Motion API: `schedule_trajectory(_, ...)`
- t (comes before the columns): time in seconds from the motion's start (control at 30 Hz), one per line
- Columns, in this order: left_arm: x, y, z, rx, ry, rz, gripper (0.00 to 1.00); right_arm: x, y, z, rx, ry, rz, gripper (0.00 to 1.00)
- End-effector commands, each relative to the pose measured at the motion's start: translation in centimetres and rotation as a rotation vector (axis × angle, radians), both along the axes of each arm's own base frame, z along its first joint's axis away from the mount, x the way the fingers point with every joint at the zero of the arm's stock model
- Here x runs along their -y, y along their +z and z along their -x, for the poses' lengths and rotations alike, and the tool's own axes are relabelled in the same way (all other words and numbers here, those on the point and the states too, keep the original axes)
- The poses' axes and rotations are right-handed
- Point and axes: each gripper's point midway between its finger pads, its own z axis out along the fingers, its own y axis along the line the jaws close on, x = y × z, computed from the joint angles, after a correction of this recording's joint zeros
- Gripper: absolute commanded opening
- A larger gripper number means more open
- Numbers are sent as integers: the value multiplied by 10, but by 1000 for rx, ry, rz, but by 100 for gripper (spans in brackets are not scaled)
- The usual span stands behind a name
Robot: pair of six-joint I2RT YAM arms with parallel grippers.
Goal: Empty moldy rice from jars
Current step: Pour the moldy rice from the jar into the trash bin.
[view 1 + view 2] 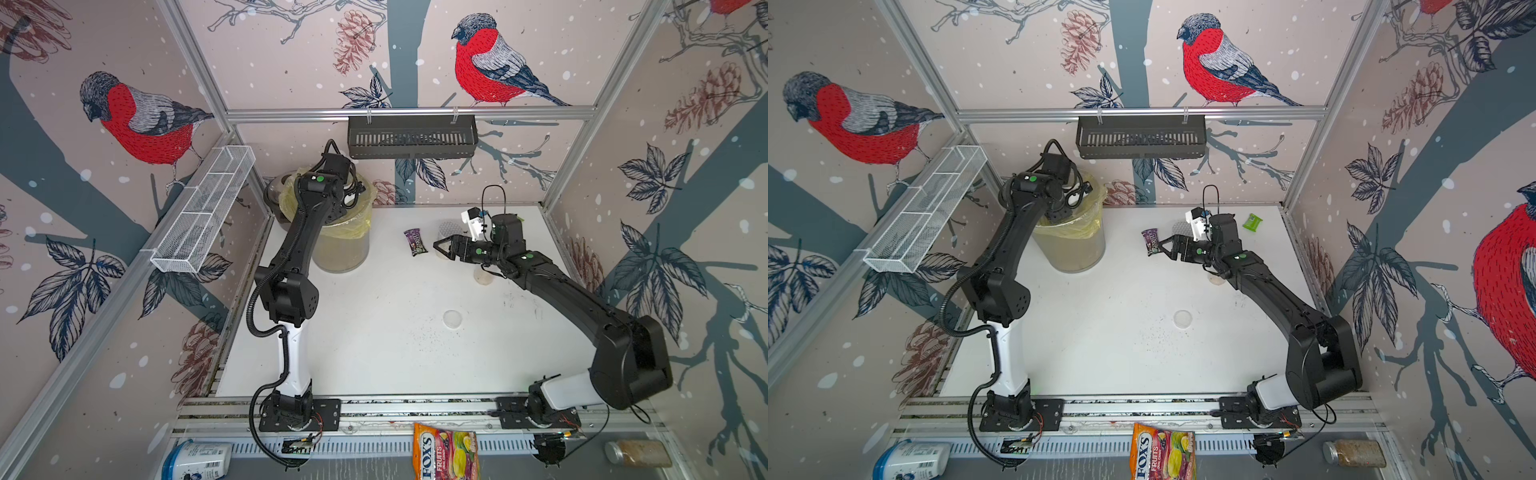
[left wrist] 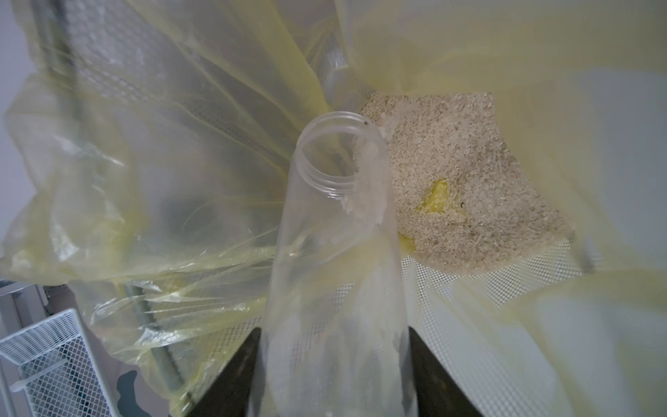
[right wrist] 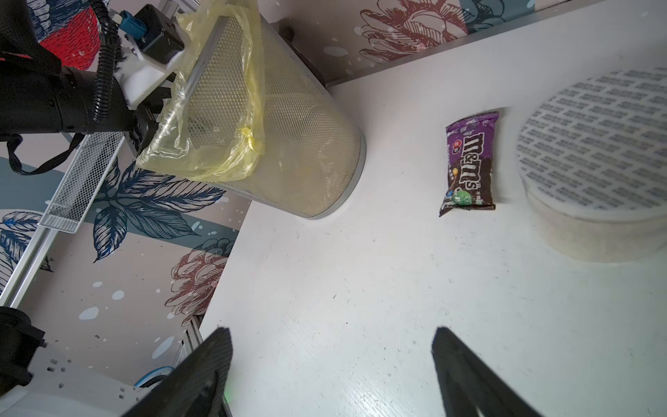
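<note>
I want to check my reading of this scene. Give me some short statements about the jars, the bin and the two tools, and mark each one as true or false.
1. The left tool holds a slim clear plastic jar tipped into the silver mesh bin, which is lined with a yellow plastic bag. True.
2. That jar has its lid on. False: its threaded mouth is open.
3. A heap of pale beige rice lies inside the bag. True.
4. The right tool grips the purple candy packet. False: its jaws stand open and empty, and the packet lies apart on the white table.
5. The wide clear jar has its dotted silver lid on. True.
</note>
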Motion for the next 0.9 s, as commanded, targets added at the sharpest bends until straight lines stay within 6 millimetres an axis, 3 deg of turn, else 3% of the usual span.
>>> schedule_trajectory(0.0, 6, -2, -2, -10, -46, 3, 0, 0, 3, -4, 15, -10, 1, 88)
schedule_trajectory(0.13, 6, -4, -4, -13, -53, -3, 0, 0, 3, -6, 13, -12, -5, 88)
schedule_trajectory(0.3, 5, -22, -7, -51, -63, -25, 0, -1, 4, -6, 17, -10, -7, 88)
schedule_trajectory(0.53, 0, -1, -7, 5, -35, 4, 0, 1, 11, -3, 37, -11, -11, 88)
schedule_trajectory(0.63, 9, -9, -6, -17, -59, 7, 0, -1, 10, -3, 28, -10, -22, 88)
schedule_trajectory(0.73, 5, -20, -4, -51, -49, -4, 0, -1, 15, -1, 37, -11, -26, 88)
schedule_trajectory(0.87, 2, -4, -7, 1, -10, 37, 0, 3, 20, -1, 52, -32, -23, 88)
